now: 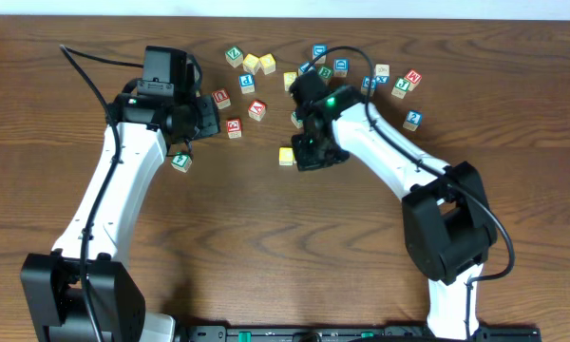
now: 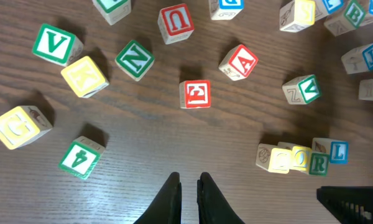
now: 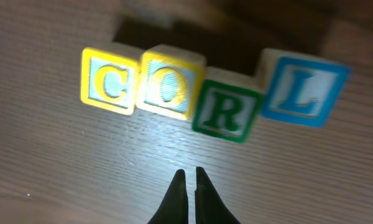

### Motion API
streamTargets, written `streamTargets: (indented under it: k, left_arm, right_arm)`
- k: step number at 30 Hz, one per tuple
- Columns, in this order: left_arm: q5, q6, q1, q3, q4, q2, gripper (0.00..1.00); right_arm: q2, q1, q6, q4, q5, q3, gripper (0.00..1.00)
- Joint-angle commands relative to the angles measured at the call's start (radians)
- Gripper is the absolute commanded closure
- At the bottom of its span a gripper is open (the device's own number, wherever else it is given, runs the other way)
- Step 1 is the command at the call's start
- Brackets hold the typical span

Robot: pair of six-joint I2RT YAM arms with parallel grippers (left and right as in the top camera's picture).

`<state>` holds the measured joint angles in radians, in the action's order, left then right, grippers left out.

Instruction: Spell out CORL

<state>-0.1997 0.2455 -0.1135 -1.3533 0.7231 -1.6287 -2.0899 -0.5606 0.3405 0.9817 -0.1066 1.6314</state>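
Four letter blocks stand in a row on the wooden table and read C, O, R, L. In the right wrist view they are a yellow C [image 3: 109,82], a yellow O [image 3: 171,83], a green R [image 3: 227,115] set slightly nearer, and a blue L [image 3: 304,90]. My right gripper [image 3: 189,174] is shut and empty, just in front of the row, touching nothing. The row also shows in the left wrist view [image 2: 301,159]. In the overhead view only the yellow end block [image 1: 286,156] shows beside my right gripper [image 1: 311,155]. My left gripper [image 2: 189,180] is shut and empty over bare table.
Loose blocks lie scattered beyond my left gripper: green V [image 2: 57,43], yellow K [image 2: 85,76], green N [image 2: 135,60], red U [image 2: 175,23], red A [image 2: 239,62], green 4 [image 2: 81,157]. More blocks spread along the table's far side [image 1: 380,76].
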Motion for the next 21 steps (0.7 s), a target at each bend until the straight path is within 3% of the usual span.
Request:
streamTargets:
  k: [1,21]
  left_arm:
    - [0.023,-0.032,0.002,-0.023,0.006,0.008,0.89]
    - [0.032,-0.032,0.001,-0.023,0.017,0.008,0.90]
  right_arm:
    - [0.029,-0.017,0.029,-0.032,0.030,-0.042,0.99]
    - [0.029,-0.034,0.093,-0.205,0.173,-0.148,0.99]
